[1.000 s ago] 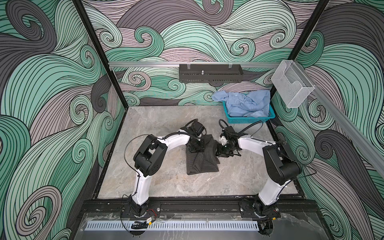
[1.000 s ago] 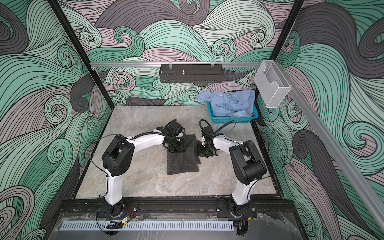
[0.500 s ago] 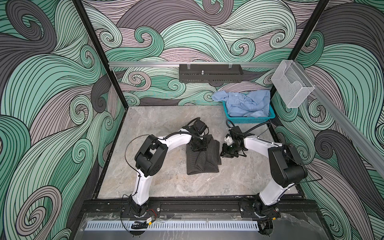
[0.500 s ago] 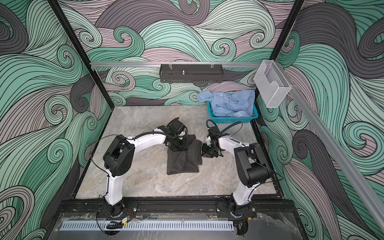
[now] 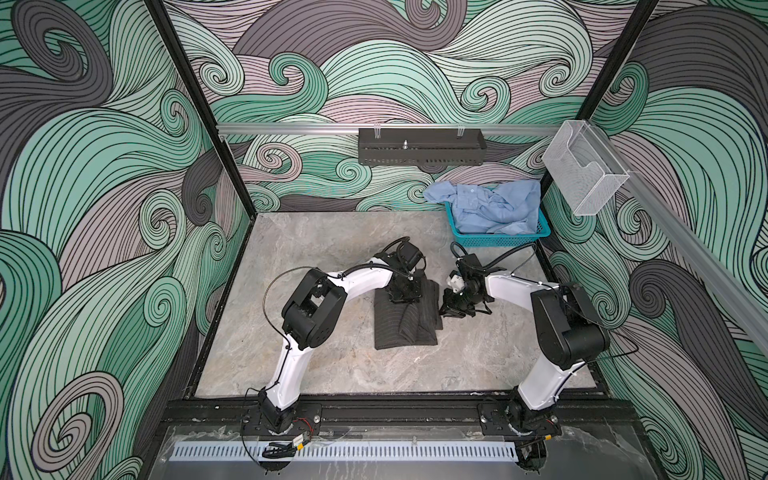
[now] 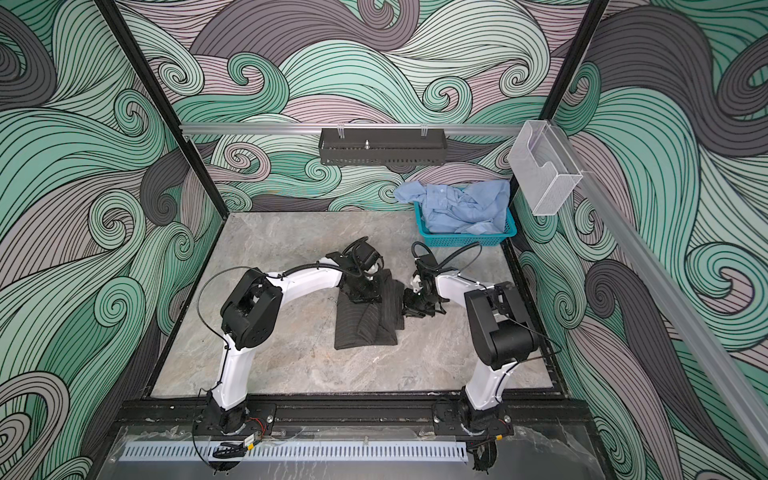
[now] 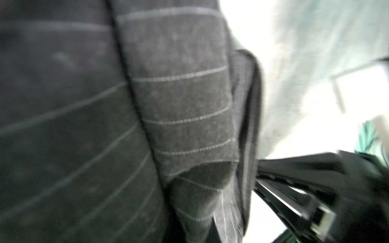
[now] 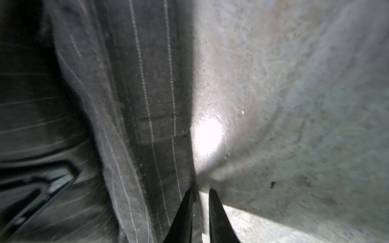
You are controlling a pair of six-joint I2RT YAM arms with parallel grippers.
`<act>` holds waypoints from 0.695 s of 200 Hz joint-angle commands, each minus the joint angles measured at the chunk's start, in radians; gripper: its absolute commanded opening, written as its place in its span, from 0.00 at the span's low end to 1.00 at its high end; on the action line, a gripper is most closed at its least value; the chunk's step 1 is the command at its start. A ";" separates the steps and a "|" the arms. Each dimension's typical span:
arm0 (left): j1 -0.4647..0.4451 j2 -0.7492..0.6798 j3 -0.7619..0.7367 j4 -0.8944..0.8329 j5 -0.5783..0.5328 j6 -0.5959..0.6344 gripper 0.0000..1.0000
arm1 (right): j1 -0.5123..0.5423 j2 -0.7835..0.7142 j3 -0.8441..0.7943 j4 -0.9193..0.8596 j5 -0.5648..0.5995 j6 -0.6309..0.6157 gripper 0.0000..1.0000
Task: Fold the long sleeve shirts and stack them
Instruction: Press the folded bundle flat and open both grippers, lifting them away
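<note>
charcoal shirt [image 5: 405, 328] mid-bench: left gripper [image 5: 401, 293], clenched, pins it; right gripper [image 8: 201, 191], grip unclear, should pinch only the top edge layer.

Dark charcoal with thin pale lines on the pinstriped shirt [image 5: 405, 322], central on the desk [image 5: 324, 257]. Mottled grey marble, beige-veined, for that desk. Plain light blue on the blue shirt [image 5: 494, 208] in the teal mesh basket [image 5: 498, 241] at the desk's far corner. Black-lined swirls of teal, mauve and charcoal on the walls [image 5: 104, 174] around the desk.
</note>
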 commanded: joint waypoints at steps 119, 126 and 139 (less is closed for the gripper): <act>0.005 -0.206 -0.030 0.112 -0.011 -0.050 0.57 | 0.006 -0.207 0.049 -0.127 0.083 -0.036 0.28; 0.005 -0.242 -0.032 0.125 -0.008 -0.042 0.58 | 0.006 -0.228 0.060 -0.143 0.086 -0.039 0.29; 0.007 -0.305 -0.036 0.138 -0.007 -0.027 0.60 | 0.010 -0.261 0.080 -0.164 0.077 -0.046 0.29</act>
